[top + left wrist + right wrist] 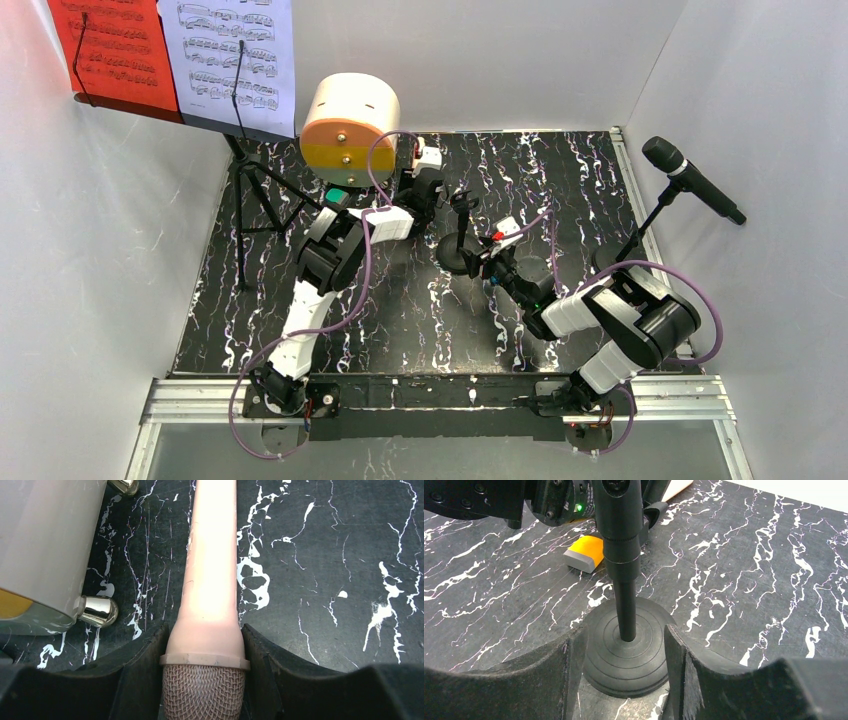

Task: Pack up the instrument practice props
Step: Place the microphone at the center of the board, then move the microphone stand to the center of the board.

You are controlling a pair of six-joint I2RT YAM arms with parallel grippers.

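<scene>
Rack (pixel 215 125) upright on its tripod in the far left corner, red page (pixel 110 45) and white page (pixel 235 50) propped on it; black mic (pixel 692 180) perched on its stand (pixel 655 212) at the right edge; cream drum (pixel 350 120) at far centre. Left wrist: cream mic (pixel 210 580) stretched away over the surface (pixel 325 580), collar pinched between the fingers of the left tool (pixel 202 635), drum just to its left. Right wrist: holder (pixel 614 665) upright, round base between the spread fingers of the right tool (pixel 624 634); clamped or merely flanking, impossible to tell. Judged step: early, clearing the cream mic and its holder. Needed next: a sure squeeze low on the base, then a level lift, stem kept clear of the left arm (pixel 499 497).
</scene>
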